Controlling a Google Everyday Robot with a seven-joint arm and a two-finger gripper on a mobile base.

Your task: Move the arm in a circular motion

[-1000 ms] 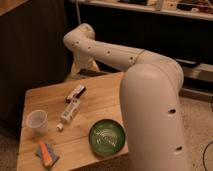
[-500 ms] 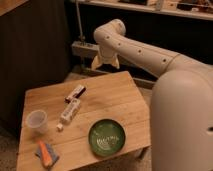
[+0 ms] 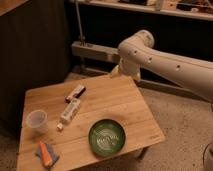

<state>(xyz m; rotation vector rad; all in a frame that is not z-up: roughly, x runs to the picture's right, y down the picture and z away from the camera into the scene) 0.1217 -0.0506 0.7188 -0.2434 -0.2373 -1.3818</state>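
The arm (image 3: 170, 62) is a glossy white tube with small dark holes. It reaches in from the right edge to a rounded bend (image 3: 136, 47) above the far right corner of the wooden table (image 3: 125, 102). The gripper (image 3: 116, 71) lies just below and behind that bend, past the table's far edge, and only a pale bit of it shows. Nothing on the table is touched by the arm.
On the table lie a green plate (image 3: 106, 136), a clear plastic cup (image 3: 37, 121), a white bottle (image 3: 70, 111), a red-and-white packet (image 3: 76, 93) and an orange-and-blue cloth item (image 3: 46, 154). Dark shelving (image 3: 100, 50) with a metal pole (image 3: 80, 30) stands behind.
The arm has swung to the right, from over the table's left back area to beyond its far right corner. The big near segment no longer covers the table's right side.
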